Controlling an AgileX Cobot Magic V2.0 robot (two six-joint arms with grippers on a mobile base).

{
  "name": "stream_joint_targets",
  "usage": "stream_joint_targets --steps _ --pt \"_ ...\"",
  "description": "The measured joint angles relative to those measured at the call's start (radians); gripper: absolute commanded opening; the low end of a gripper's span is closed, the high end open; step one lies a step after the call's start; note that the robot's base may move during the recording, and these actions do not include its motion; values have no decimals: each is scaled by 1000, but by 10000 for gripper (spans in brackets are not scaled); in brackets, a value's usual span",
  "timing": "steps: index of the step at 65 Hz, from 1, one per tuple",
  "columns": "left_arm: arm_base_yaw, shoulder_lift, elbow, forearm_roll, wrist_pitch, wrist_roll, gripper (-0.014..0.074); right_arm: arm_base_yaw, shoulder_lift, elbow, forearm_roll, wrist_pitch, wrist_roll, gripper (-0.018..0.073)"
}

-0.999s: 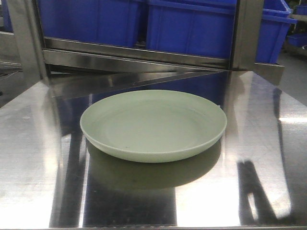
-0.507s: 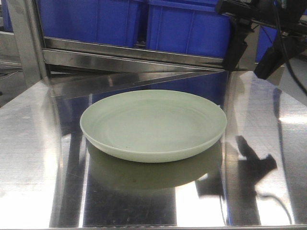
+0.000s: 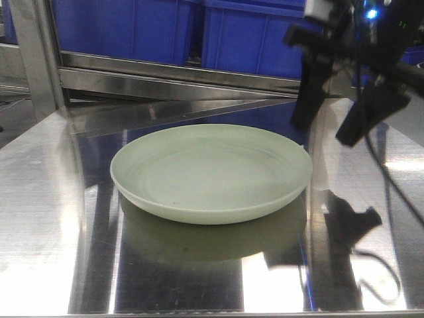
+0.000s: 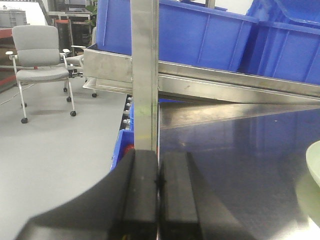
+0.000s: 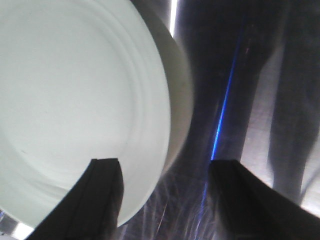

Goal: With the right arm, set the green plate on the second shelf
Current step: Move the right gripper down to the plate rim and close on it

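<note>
The green plate lies flat in the middle of the steel shelf surface; its pale round face fills the left of the right wrist view, and its rim peeks in at the right edge of the left wrist view. My right gripper hangs open above the plate's right rim, one finger over the plate and the other finger over bare steel. My left gripper is shut with nothing between its pads, by the shelf's left front corner.
Blue plastic bins sit on the steel shelf above and behind the plate. An upright steel post stands just ahead of the left gripper. A grey office chair is on the floor to the left.
The right arm came in from the upper right and dropped down-left toward the plate's right rim. The plate has not moved.
</note>
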Motion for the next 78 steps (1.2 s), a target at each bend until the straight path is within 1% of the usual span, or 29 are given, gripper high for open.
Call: stream_joint_targets --steps 12,26,43,47,52,59,60,62,66,78 --pt "0 0 0 0 0 0 130 25 34 14 6 -21 0 489" --pt "0 0 0 0 0 0 130 25 39 14 14 -42 -7 489" --pt "0 0 0 0 0 0 130 25 93 14 49 -44 -10 483" --pt "0 0 0 0 0 0 130 25 98 14 52 -44 -10 439" --pt "0 0 0 0 0 0 130 25 99 14 56 -44 -10 316" --pt "0 0 0 0 0 0 130 25 99 14 57 -42 -10 116" --pt "0 0 0 0 0 0 130 25 99 14 57 -42 -10 76" --pt "0 0 0 0 0 0 130 25 99 14 57 -42 -10 36" --pt "0 0 0 0 0 0 130 25 100 14 60 -42 -8 63" --pt "0 0 0 0 0 0 130 26 100 14 63 -47 -10 57"
